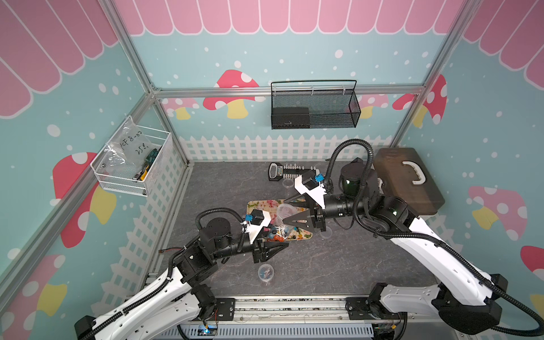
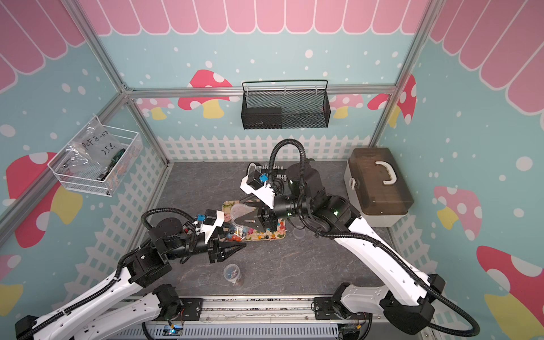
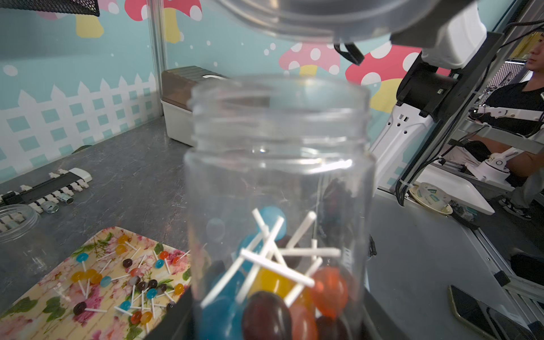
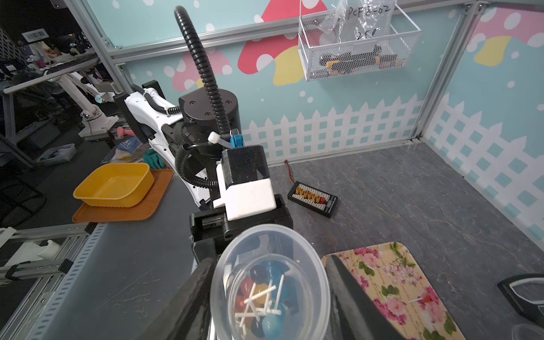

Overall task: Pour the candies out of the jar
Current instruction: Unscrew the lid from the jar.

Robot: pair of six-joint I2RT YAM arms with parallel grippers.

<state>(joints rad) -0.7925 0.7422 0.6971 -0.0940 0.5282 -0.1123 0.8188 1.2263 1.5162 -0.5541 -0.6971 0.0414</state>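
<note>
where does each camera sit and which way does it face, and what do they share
top views: high above the arms' bases, looking down on the table and tray; left arm and right arm show along their length.
left wrist: on the left arm, looking along the left gripper, up the open jar of candies to the lid; its own fingers show.
right wrist: on the right arm, looking down past the right gripper, through the lid into the jar.
shared: all show jar, lid and tray.
</note>
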